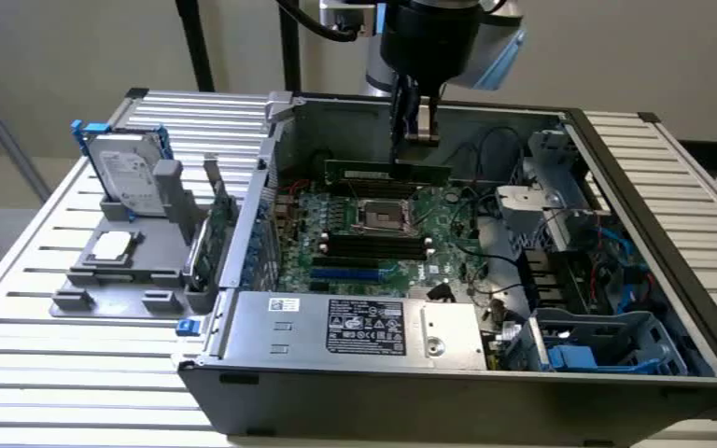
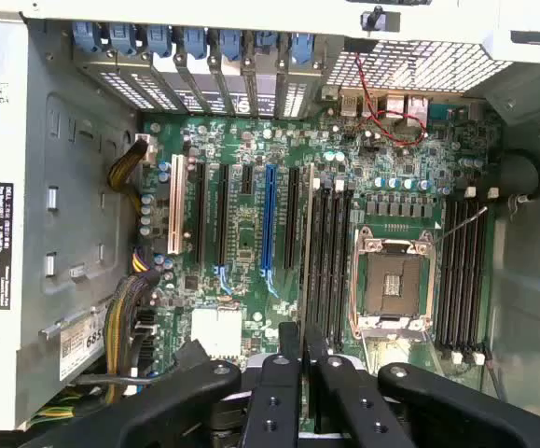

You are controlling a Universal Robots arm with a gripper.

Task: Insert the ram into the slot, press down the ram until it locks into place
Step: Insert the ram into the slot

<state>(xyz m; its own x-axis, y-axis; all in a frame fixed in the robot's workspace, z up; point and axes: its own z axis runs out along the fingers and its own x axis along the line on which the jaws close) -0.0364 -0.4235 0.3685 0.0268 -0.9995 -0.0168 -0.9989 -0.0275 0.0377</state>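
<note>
My gripper hangs from above inside the open computer case, shut on the ram. The ram is a long thin green stick, held level and lengthwise above the far part of the motherboard. Black memory slots lie in parallel beside the metal CPU socket. In the wrist view the black fingers are pressed close together. Below them, one group of slots runs on one side of the CPU socket and another group of slots on the other. The ram is clear of every slot.
A blue socket and black expansion sockets sit beside the memory slots. A grey power supply fills the case's near side, with a drive cage and cables at the exterior view's right. A hard drive stands on a grey fixture at its left.
</note>
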